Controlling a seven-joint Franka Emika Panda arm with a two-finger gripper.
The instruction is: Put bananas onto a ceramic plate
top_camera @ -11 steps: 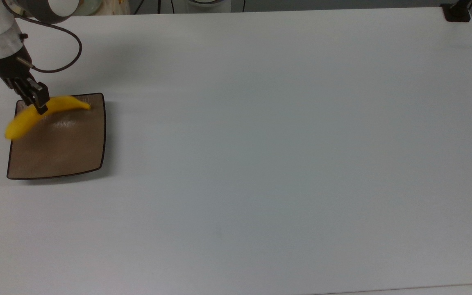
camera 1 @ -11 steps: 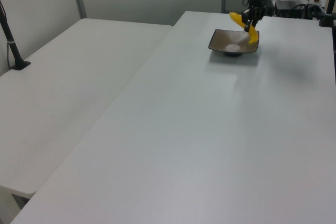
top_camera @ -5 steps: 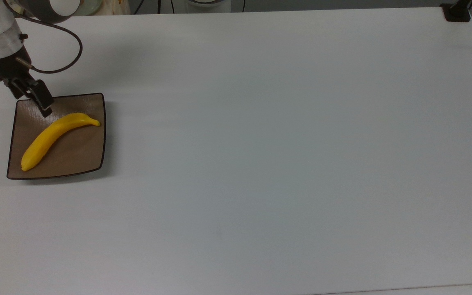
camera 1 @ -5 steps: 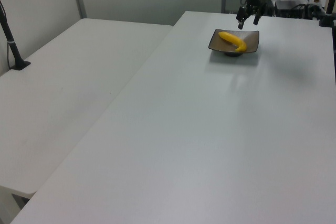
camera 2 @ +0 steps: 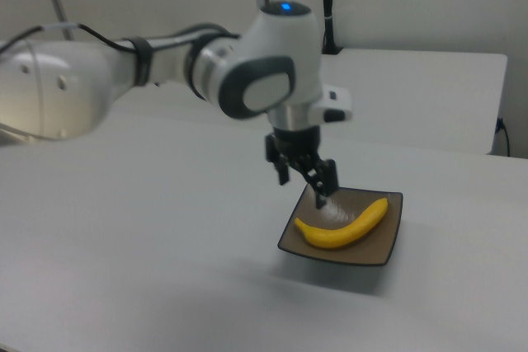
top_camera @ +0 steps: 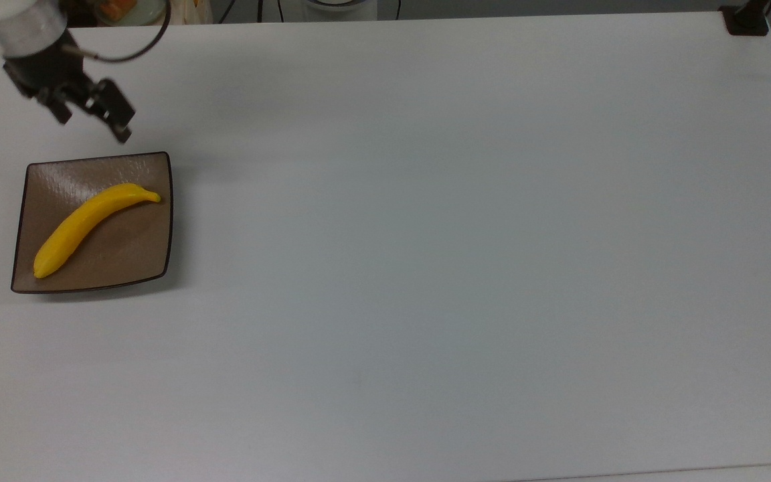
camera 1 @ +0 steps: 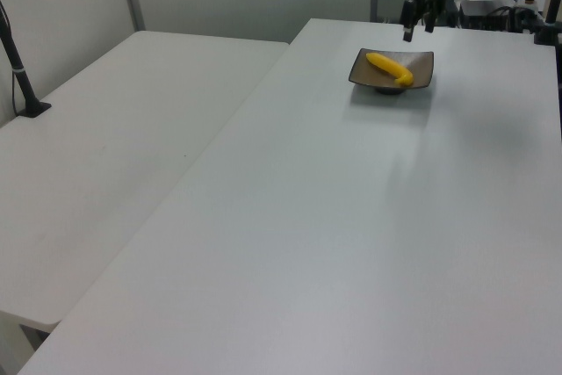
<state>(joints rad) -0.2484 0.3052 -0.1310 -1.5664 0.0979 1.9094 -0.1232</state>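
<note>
On the brown plate [top_camera: 131,244] [camera 1: 421,72] [camera 2: 386,241] the banana [top_camera: 88,222] [camera 1: 388,68] [camera 2: 345,226] lies diagonally; above the plate's edge my gripper [top_camera: 94,119] [camera 1: 418,20] [camera 2: 304,177] hangs, jaws parted and empty, over the worktop [top_camera: 459,234].

Glossy brown ceramic plate [top_camera: 138,251], smooth bright-yellow banana [top_camera: 88,221], matt white counter [top_camera: 459,234], glossy white plastic arm [camera 2: 165,68].
</note>
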